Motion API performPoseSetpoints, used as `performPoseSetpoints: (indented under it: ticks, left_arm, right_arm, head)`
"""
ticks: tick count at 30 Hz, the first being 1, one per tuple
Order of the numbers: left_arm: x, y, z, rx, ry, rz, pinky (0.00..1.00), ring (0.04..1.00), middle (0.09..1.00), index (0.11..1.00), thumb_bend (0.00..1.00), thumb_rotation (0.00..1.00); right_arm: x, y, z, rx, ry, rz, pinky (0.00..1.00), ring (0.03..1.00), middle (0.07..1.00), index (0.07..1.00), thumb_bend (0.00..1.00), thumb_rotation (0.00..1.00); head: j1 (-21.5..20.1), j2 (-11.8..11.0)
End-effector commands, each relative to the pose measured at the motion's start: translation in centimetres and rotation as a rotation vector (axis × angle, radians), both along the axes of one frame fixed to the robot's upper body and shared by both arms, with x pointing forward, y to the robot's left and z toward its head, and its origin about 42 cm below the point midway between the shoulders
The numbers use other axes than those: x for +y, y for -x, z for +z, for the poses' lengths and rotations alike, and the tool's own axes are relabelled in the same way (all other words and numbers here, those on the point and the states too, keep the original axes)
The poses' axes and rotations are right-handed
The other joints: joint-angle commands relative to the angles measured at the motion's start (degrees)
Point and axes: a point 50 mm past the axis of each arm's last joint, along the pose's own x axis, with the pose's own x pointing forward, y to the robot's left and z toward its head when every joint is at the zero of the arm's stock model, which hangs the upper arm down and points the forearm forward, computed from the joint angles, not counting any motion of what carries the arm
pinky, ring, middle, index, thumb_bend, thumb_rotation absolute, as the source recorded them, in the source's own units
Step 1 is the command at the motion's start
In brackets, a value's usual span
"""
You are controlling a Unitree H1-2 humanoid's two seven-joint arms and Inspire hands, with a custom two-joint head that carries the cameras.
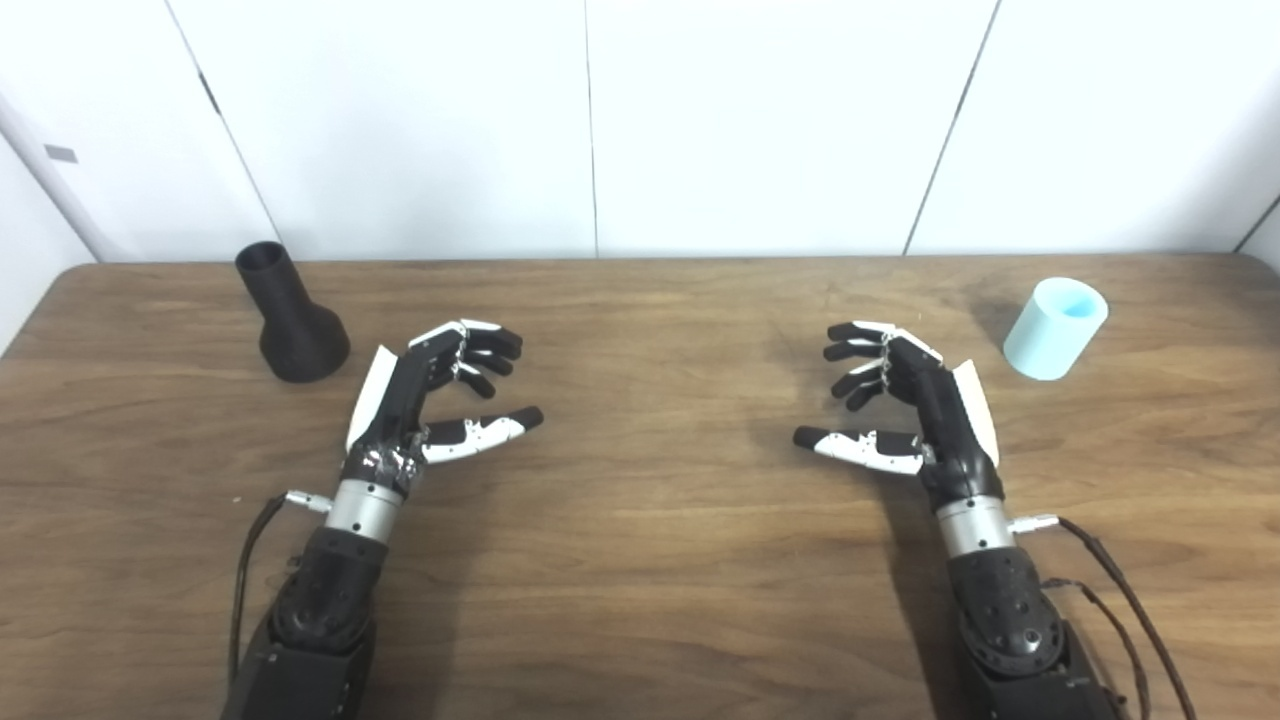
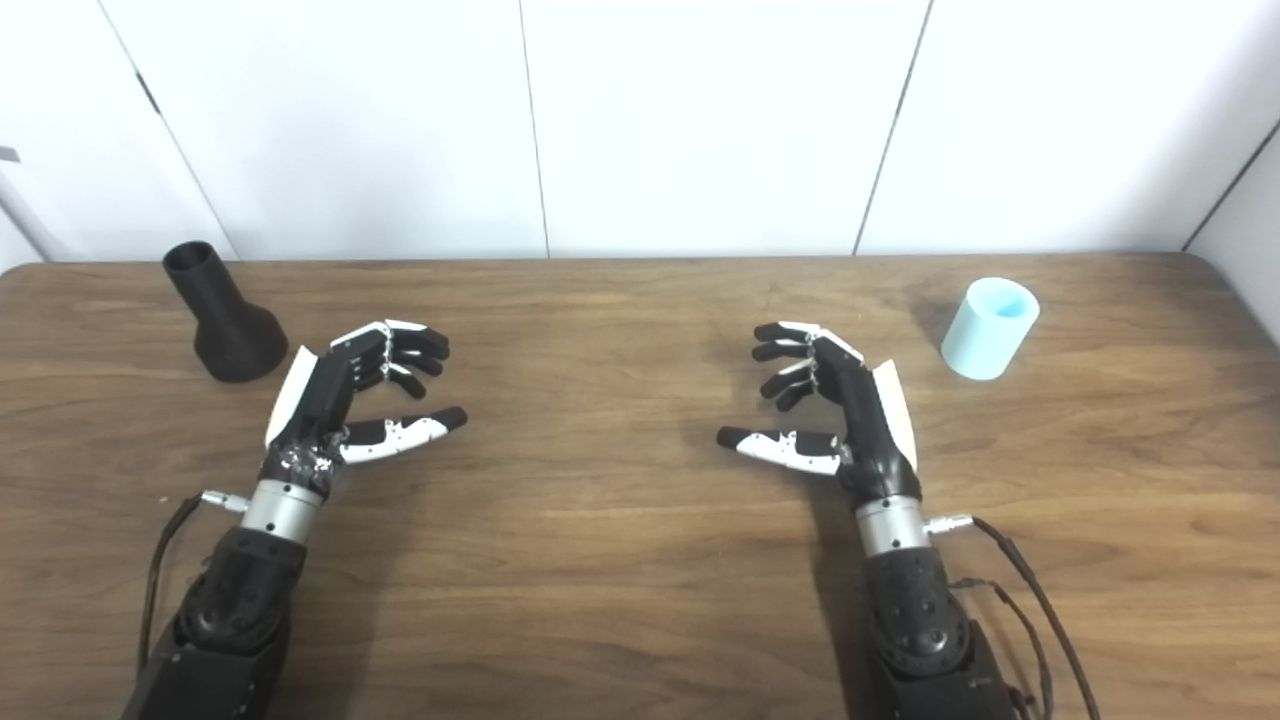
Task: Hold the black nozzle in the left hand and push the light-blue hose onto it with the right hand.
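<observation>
Nozzle (image 1: 291,320) beside empty, spread left hand (image 1: 430,400); hose (image 1: 1054,328) near empty, spread right hand (image 1: 905,405)

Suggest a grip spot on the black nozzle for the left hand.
Grip the black nozzle around its wide flared base, coming from its right side, where the open left hand already sits. It stands upright, narrow neck on top; holding low probably leaves that neck free for the light-blue hose.

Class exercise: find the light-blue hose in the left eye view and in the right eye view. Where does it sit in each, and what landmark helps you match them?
Left eye view: hose far right, near the table's back edge.
Right eye view: hose right, shifted inward.
Shared landmark: right hand, just left of it.
</observation>
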Motion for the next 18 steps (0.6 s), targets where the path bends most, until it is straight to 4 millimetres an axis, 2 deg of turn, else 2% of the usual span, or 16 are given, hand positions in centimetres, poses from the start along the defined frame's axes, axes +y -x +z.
performPoseSetpoints:
  ticks: [1, 15, 17, 18]
  left_arm:
    - [-0.06, 2.58, -4.17, 0.115, -0.004, 0.017, 0.48, 0.595, 0.631, 0.616, 0.71, 0.0]
    - [-0.16, 2.64, -4.12, 0.126, -0.002, 0.025, 0.47, 0.605, 0.649, 0.65, 0.71, 0.0]
    - [-0.23, 2.64, -4.2, 0.126, 0.0, 0.025, 0.47, 0.602, 0.648, 0.651, 0.71, 0.0]
    - [-0.36, 2.64, -4.3, 0.126, 0.002, 0.024, 0.47, 0.602, 0.647, 0.651, 0.71, 0.0]
  right_arm:
    - [-0.33, 0.33, 0.04, -0.02, -0.014, -0.011, 0.38, 0.486, 0.633, 0.679, 0.7, 0.0]
    - [-0.4, 0.39, -0.04, -0.029, -0.033, -0.009, 0.38, 0.497, 0.668, 0.695, 0.69, 0.0]
    - [-0.46, 0.41, -0.11, -0.028, -0.034, -0.008, 0.38, 0.499, 0.671, 0.699, 0.69, 0.01]
    - [-0.59, 0.42, -0.2, -0.028, -0.034, -0.007, 0.39, 0.5, 0.671, 0.698, 0.69, 0.0]
  head:
    - [-0.04, 0.04]
    - [0.27, -0.13]
    - [1.59, -0.58]
    - [3.85, -1.52]
